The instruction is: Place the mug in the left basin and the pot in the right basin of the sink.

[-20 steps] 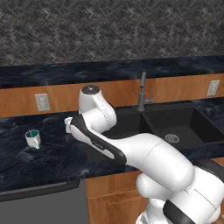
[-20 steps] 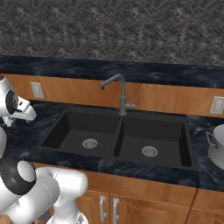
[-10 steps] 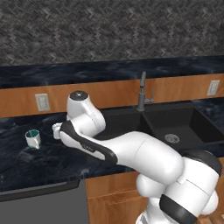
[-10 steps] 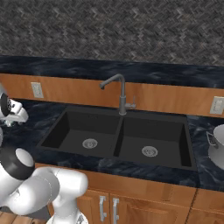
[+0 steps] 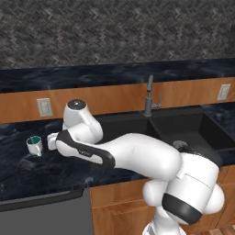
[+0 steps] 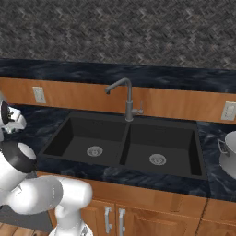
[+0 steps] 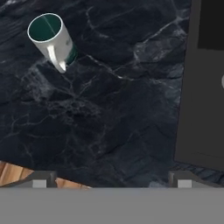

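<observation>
Mug [image 7: 50, 38] is sitting upright on the dark worktop [image 7: 109, 109] at the upper left of your hand view, handle toward you. Your fingers [image 7: 111, 180] are hovering apart, holding nothing. Sink [image 6: 129, 144] is lying centre frame, pot [image 6: 227, 146] at right edge.

Counter [image 7: 109, 109] glossy veined stone; sink [image 6: 129, 143] matt black; mug [image 7: 51, 37] perhaps ceramic.

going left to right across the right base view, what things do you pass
white wall outlet → left black sink basin → tall grey faucet → right black sink basin → second white outlet
</observation>
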Tool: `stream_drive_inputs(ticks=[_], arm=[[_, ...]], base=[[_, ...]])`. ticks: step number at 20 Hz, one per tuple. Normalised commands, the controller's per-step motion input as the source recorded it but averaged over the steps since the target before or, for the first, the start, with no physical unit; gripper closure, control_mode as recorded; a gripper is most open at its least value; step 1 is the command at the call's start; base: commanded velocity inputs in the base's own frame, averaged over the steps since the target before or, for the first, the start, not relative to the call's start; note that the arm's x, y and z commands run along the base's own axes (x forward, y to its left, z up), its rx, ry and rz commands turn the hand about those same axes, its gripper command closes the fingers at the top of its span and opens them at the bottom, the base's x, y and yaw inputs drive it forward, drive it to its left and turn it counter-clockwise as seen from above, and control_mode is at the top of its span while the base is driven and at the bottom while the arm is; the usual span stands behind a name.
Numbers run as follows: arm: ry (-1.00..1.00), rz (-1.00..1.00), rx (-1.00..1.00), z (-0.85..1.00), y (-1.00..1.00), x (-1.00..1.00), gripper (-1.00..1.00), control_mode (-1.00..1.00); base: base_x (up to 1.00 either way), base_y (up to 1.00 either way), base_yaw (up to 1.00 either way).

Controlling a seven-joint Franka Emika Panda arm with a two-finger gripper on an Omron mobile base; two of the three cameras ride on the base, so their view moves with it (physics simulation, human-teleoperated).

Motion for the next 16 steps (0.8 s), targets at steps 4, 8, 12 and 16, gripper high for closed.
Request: stream_drive_inputs(ticks=[4,8,12,16], arm=[[0.0,0.02,0.0,-0.19,0.48,0.1,-1.0,-1.0],[0.01,0.02,0.0,-0.17,0.47,0.14,-1.0,-1.0],[0.01,0.01,0.0,-0.15,0.4,0.19,-1.0,-1.0],[0.01,0.0,0.0,-0.11,0.31,0.23,-1.0,-1.0]], base=[[0.0,0.0,0.0],[0.0,0.0,0.0],[0.0,0.0,0.0],[0.0,0.0,0.0]])
